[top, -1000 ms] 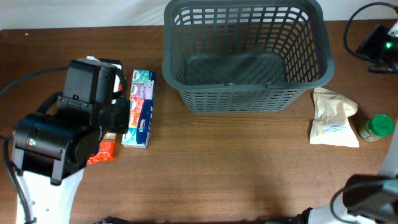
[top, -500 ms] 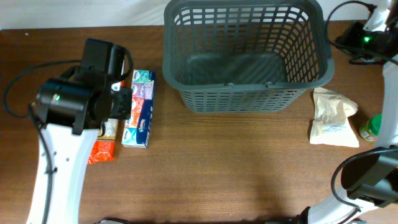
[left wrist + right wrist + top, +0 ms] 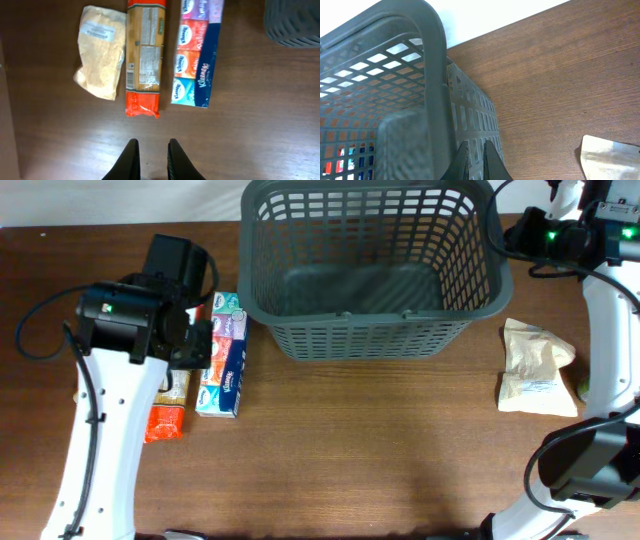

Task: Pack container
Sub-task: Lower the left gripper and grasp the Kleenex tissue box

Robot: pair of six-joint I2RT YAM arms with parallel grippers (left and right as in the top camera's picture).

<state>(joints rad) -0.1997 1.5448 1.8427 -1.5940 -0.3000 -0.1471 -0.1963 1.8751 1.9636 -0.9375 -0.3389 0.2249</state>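
The container, a large dark grey slotted basket, stands empty at the back middle of the table. Its corner shows in the left wrist view and its rim in the right wrist view. My right gripper is shut, its fingers against the outside of the basket's right wall. My left gripper hovers over the items on the left. Its fingers are slightly open and empty above bare table, just short of an orange pasta pack.
A Kleenex tissue multipack lies left of the basket, with the orange pack and a tan bag beside it. A white pouch lies to the right, a green-lidded jar behind my right arm.
The basket has slid to the left as my right arm came in against its right wall. My left arm has shifted slightly right and forward over the items.
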